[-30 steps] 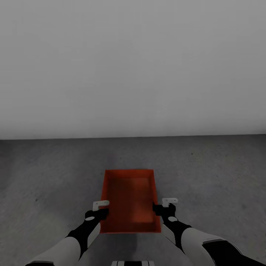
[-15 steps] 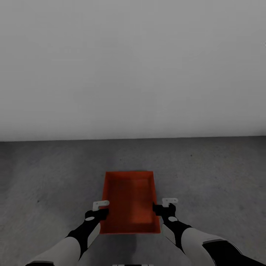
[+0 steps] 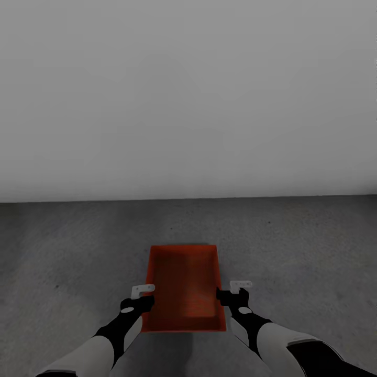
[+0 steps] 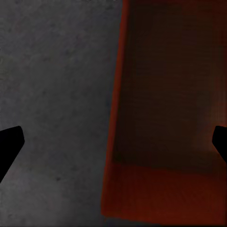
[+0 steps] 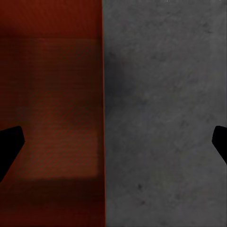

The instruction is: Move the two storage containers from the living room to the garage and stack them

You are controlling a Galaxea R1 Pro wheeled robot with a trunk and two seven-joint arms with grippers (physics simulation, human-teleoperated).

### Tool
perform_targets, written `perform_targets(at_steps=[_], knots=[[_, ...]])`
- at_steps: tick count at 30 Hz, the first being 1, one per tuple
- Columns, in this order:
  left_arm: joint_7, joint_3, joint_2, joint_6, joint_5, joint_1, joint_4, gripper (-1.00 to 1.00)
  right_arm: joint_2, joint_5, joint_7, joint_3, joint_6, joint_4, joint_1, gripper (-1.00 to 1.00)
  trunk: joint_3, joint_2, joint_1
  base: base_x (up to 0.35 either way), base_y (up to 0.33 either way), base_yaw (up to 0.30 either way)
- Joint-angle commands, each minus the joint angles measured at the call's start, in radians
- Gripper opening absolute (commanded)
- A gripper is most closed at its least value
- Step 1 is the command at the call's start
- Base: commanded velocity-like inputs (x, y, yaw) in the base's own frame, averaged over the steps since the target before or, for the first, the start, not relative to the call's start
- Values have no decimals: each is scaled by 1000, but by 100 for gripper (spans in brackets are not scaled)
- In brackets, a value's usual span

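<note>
One red-orange storage container (image 3: 183,288) lies open side up on the garage's dark grey concrete floor (image 3: 314,251), right in front of me. My left gripper (image 3: 143,294) hangs open over its left wall, and my right gripper (image 3: 239,291) hangs open over its right wall. In the left wrist view the black fingertips (image 4: 10,144) stand wide apart, with the container's wall and inside (image 4: 165,118) on one side and floor (image 4: 52,94) on the other. The right wrist view is alike: container (image 5: 52,94), floor (image 5: 165,118), fingertips wide apart around nothing held.
A plain pale grey wall (image 3: 188,104) rises a short way beyond the container and meets the floor across the whole head view. Bare concrete spreads to the left and right of the container.
The whole head view has slid down slightly, so the camera moved. The container looks a touch lower against the grippers. Both grippers stay open in the same place.
</note>
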Motion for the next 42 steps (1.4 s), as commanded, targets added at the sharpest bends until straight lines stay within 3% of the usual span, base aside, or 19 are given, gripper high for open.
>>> perform_targets(at_steps=[1, 42], knots=[[2, 0, 0, -2, 6, 0, 0, 100, 0, -2, -4, 8, -4, 3, -1, 100, 3, 7, -4, 0, 0, 0], [2, 0, 0, -2, 8, 0, 1, 100, 0, 5, -6, 8, -4, 3, -1, 100, 131, 294, -161, 0, 0, 0]])
